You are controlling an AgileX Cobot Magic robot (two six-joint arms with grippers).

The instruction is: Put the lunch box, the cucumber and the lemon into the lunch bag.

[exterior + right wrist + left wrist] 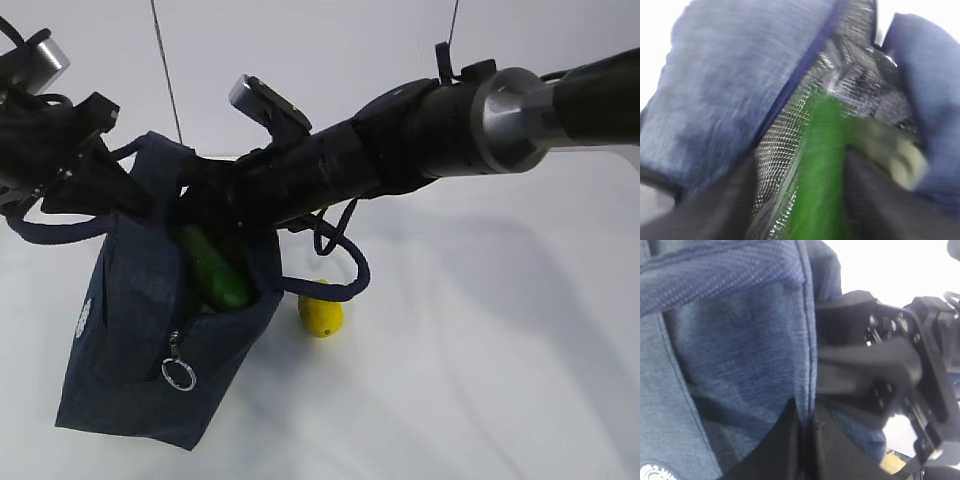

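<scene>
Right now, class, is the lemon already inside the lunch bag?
No: the lemon lies on the table, outside the lunch bag, to its right.

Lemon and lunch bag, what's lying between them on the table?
Nothing: in the exterior view, the lemon sits just right of the lunch bag, with only bare table between; a strap loops above.

A navy bag [140,330] with silvery mesh lining [785,145] holds a green cucumber [213,268]; the lemon [321,316] is yellow.
</scene>
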